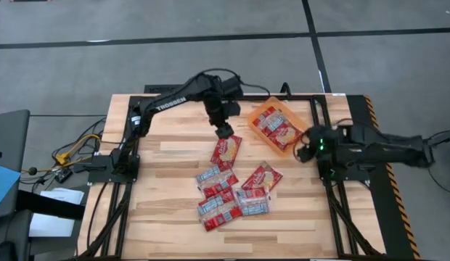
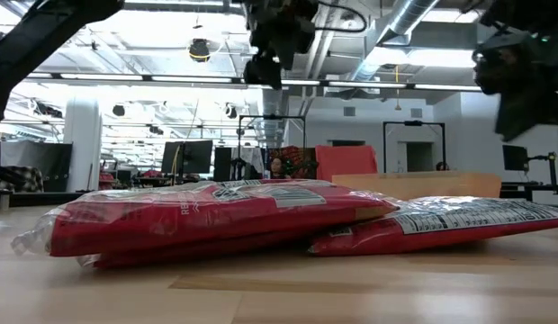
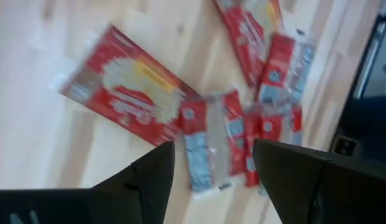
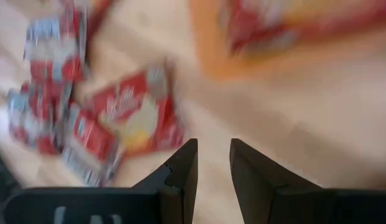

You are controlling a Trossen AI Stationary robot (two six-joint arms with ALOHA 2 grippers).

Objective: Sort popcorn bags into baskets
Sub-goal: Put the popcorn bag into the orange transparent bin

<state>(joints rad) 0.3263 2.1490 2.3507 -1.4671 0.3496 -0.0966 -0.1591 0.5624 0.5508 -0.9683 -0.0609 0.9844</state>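
Note:
Several red popcorn bags with white and blue panels lie loose on the table [image 1: 232, 192]; one bag [image 1: 226, 150] juts from the pile, toward the far edge. My left gripper [image 1: 223, 131] hovers part open high above the table; its wrist view shows the bags [image 3: 134, 87] below the open fingers [image 3: 211, 177]. The orange basket [image 1: 263, 111] stands far right of the pile with bags [image 1: 277, 129] lying flat in it. My right gripper [image 1: 306, 148] hangs beside the basket's right end, open by a narrow gap [image 4: 213, 168], holding nothing.
The low view shows two stacked bags [image 2: 216, 216] close to the lens and another [image 2: 441, 220] to their right, with both grippers high above them [image 2: 270, 45] [image 2: 517, 81]. Bare wood lies left of the pile [image 1: 160, 181]. Black frame rails run along the table's sides [image 1: 334, 196].

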